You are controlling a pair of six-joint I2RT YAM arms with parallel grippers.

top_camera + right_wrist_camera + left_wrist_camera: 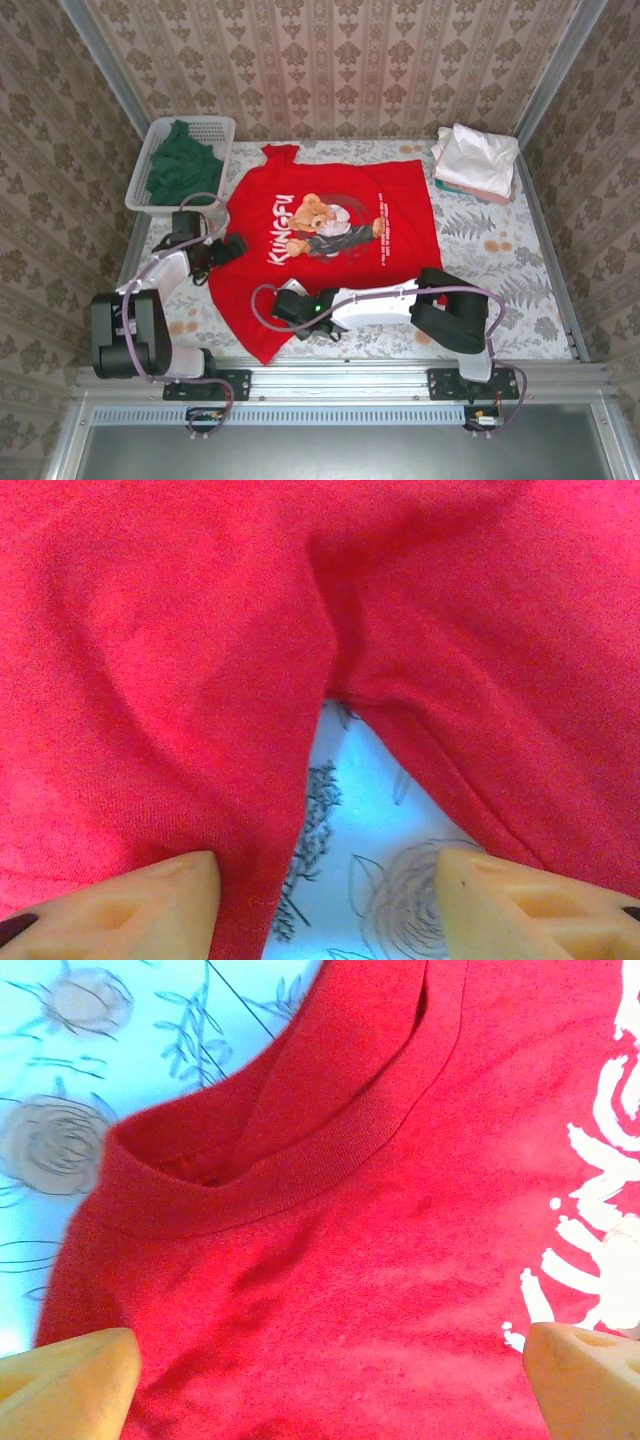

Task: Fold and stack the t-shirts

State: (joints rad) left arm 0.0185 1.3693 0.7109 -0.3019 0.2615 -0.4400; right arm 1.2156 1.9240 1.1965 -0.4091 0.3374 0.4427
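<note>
The red t-shirt (330,230) lies flat, print up, on the table (500,270) — left gripper (330,1385) spread wide above its collar (330,1155), right gripper (320,900) parted over a sleeve's crook, neither pinching cloth — placed, I'd guess, to start a fold.

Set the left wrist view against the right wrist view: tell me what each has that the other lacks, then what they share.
Left wrist view: the red shirt's ribbed collar and white lettering, with the left gripper open over the cloth. Right wrist view: two stretches of the shirt parting over a wedge of flowered table cover, with the right gripper open around that wedge. Shared: red cloth, the flowered cover, and yellowish fingertips standing apart at the bottom edge.
</note>
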